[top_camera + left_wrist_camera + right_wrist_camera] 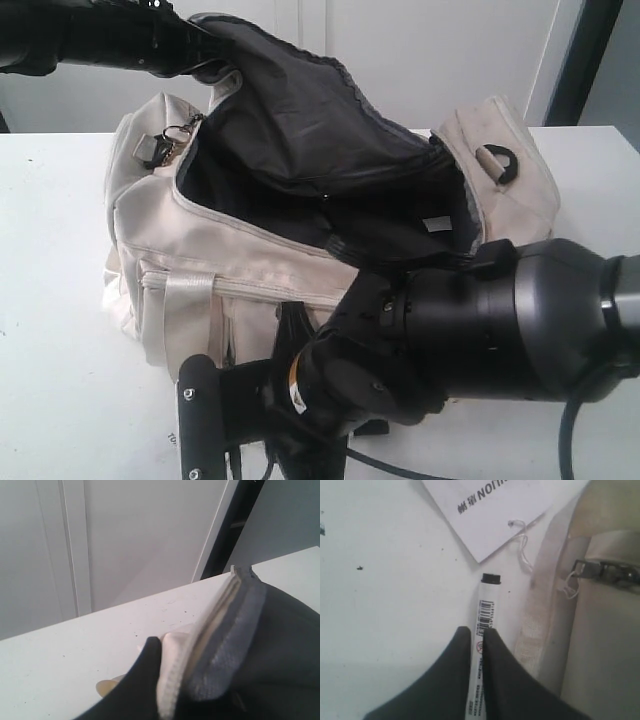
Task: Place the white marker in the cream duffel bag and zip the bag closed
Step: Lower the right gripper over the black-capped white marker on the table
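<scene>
- Right gripper [477, 633]: its two dark, tapered fingers hover above the white marker [485, 611], not yet around it. The gap is no wider than the barrel. They are not yet touching it.
- White marker: it lies flat on the white table [380, 605], just beside the front of the cream duffel bag [250, 250]. Taking the fingers' reach as 12 o'clock, its long axis runs 6 to 12, with the black end at 12. It is a slim, smooth, hard cylinder with a printed barcode band.
- Key relation: the barrel is still on the table below the fingers. In the exterior view the bag's open mouth lies at about 12 o'clock from the right wrist, above and beyond it. The right arm is the nearer one.
- Left gripper [205, 50]: it is clamped on the bag's rim and holds the flap up, showing the dark lining [300, 120].
- Textures: the cream fabric is soft and creased, with a satin strap [535, 625], a woven grey zipper tape [225, 650] and a metal pull [600, 570].
- Distractor: a flat paper tag [490, 510] lies near the marker's black end, not touching it.
</scene>
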Motion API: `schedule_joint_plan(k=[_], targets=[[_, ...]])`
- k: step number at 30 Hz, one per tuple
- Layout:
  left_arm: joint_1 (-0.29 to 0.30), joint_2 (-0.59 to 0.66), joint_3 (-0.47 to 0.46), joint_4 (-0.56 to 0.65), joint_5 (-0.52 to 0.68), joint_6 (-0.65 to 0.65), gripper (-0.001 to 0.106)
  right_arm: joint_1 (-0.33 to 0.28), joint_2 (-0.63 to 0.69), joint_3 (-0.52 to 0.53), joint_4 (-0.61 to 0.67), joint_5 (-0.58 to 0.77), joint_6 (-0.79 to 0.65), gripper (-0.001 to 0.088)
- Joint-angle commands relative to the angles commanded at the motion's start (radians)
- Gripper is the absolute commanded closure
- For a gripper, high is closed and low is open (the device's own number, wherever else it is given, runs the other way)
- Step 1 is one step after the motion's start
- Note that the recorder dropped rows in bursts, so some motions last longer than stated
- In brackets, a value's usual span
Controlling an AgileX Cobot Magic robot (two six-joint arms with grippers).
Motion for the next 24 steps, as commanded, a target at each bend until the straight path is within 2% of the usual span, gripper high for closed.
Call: schedule_joint_plan(k=[6, 12, 20, 23, 24], targets=[[0.0, 0.0, 0.0, 0.0, 0.0, 0.0, 0.105, 0.064, 0.0, 0.0, 0.0, 0.0, 0.0, 0.0763], [0.0, 0.0, 0.0, 0.0, 0.0, 0.0, 0.105, 0.056, 0.025, 0.0, -0.031, -0.002, 0.019, 0.0763], [0.0, 0.0, 0.0, 0.0, 0.0, 0.0, 0.105, 0.044, 0.054, 0.0, -0.29, -0.03, 0.321, 0.0763], [0.0, 0.0, 0.0, 0.0, 0.0, 0.0, 0.105, 0.044, 0.054, 0.0, -0.316, -0.03, 0.352, 0.0758], [0.0, 0.0, 0.0, 0.0, 0.0, 0.0, 0.105, 0.044, 0.054, 0.0, -0.323, -0.032, 0.352, 0.0726]])
